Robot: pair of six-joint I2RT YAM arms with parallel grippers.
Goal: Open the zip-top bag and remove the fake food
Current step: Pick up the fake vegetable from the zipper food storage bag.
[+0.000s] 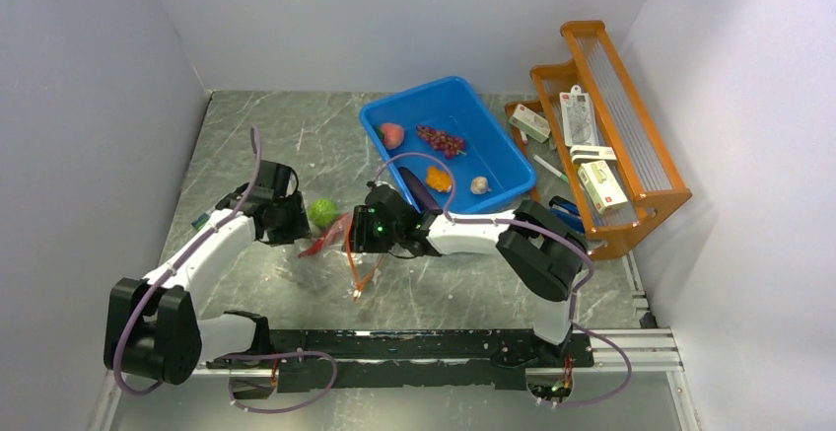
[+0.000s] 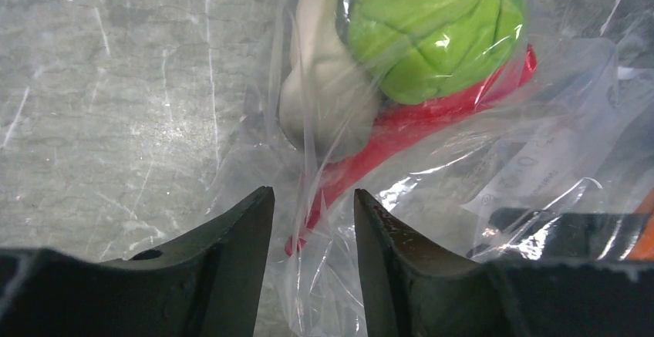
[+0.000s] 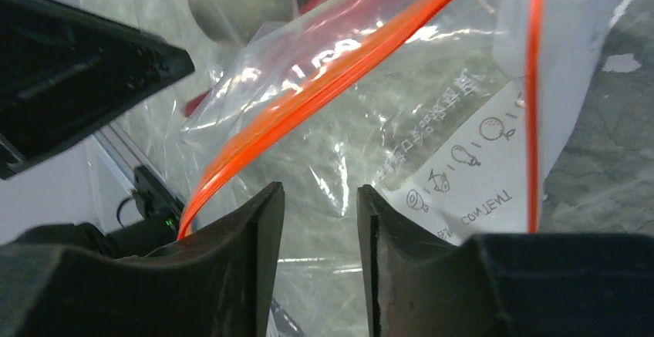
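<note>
Beside the blue bin (image 1: 455,113), left fingers (image 2: 224,275) and right fingers (image 3: 231,275) straddle zip-top bag (image 3: 370,121) edges (gripped? cannot tell).

We note a blue bin (image 1: 453,110) at 1 o'clock on the grey marbled surface (image 1: 296,135). Just beside it, at 3 o'clock, stands an orange wooden rack (image 1: 641,219) holding small white boxes (image 1: 601,186).

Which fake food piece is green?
The green ball, inside the zip-top bag beside the left gripper; the pink peach, dark grapes, orange piece and beige bulb lie in the blue bin.
</note>
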